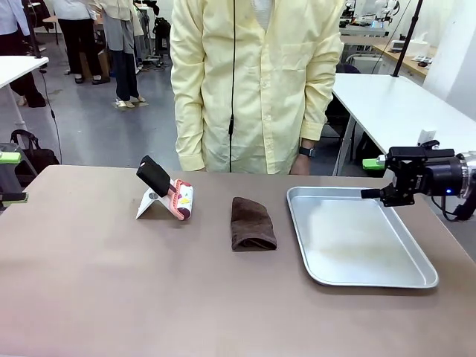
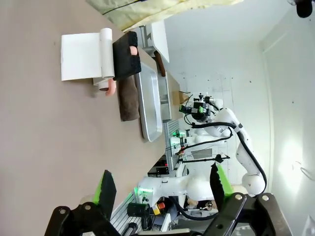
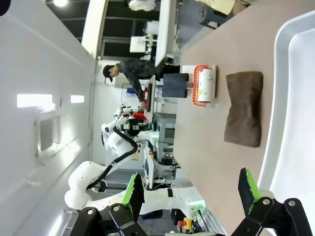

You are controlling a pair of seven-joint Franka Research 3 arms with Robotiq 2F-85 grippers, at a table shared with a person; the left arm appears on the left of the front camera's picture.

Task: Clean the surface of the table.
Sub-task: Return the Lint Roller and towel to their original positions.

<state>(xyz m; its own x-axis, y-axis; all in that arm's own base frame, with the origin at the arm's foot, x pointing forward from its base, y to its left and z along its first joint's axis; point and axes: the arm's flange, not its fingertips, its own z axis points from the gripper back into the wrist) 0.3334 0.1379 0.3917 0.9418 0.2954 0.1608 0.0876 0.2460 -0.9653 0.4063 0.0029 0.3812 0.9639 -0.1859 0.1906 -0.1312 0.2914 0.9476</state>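
While both arms are waiting at the edges, the right pincer (image 1: 370, 178) is hanging wide open and empty beside the metal tray (image 1: 416, 277) — the left pincer (image 2: 160, 189) likewise. Between them the brown surface (image 1: 111, 282) is lying bare, the folded brown cloth (image 1: 251, 222) and lint roller (image 1: 181, 199) seemingly standing ready for wiping.

Lint roller (image 1: 172, 195), folded brown cloth (image 1: 251, 223), metal tray (image 1: 357, 236).

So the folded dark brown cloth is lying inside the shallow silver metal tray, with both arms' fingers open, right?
Not quite. In the front view the folded dark brown cloth lies on the brown-taupe table, left of the shallow silver metal tray. Both arms' fingers are open.
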